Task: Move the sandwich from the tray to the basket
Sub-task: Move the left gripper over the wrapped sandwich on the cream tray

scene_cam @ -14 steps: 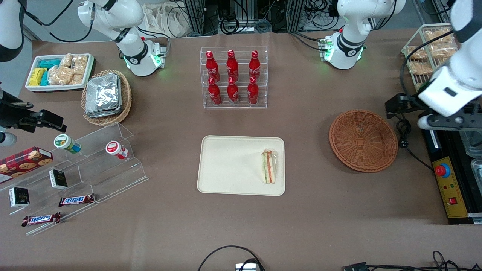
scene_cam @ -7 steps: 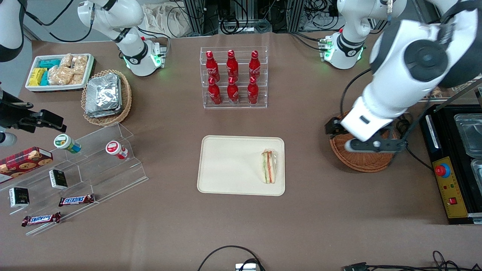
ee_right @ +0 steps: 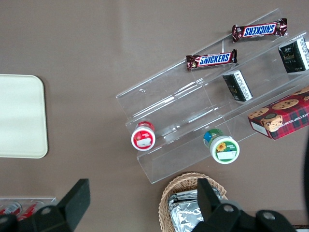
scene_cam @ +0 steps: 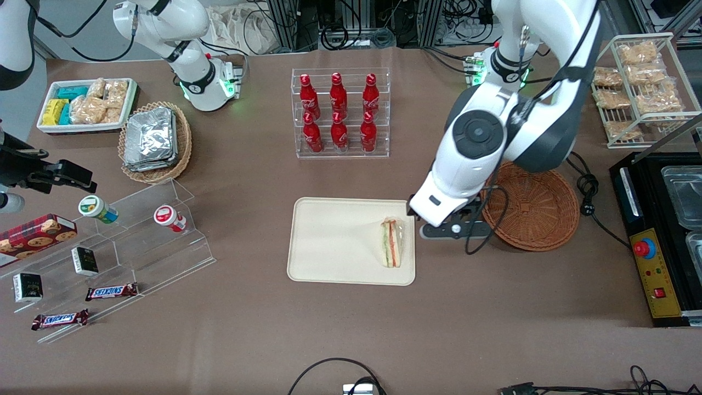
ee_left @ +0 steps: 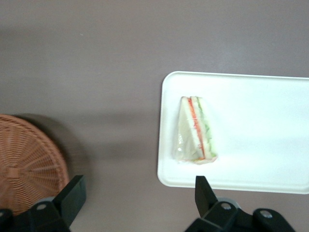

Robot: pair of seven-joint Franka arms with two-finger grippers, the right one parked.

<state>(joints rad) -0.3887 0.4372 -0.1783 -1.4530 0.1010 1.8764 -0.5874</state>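
Front view had the film-wrapped wedge sandwich [scene_cam: 391, 244] lying on the white rectangular tray [scene_cam: 334, 241], close to the rim at the working arm's end; the left arm's gripper [ee_left: 140, 179] hung above the gap between that tray and the shallow reddish-brown wicker basket [scene_cam: 543, 219], its fingers wide apart with nothing between them. Reaching the sandwich was, I judged, the step in hand; the gripper needed to centre over it, turn slightly to match its slant, then descend straight, one finger along each long flank; a gentle squeeze mid-length seemed wisest, since soft bread could crush and loose film could slip or snag; stopping just above the tray would spare the fingertips a scrape. The sandwich's striped cut face looked upward; its long axis ran roughly toward the front camera, across the tray's longer dimension; which end led, I could not tell.
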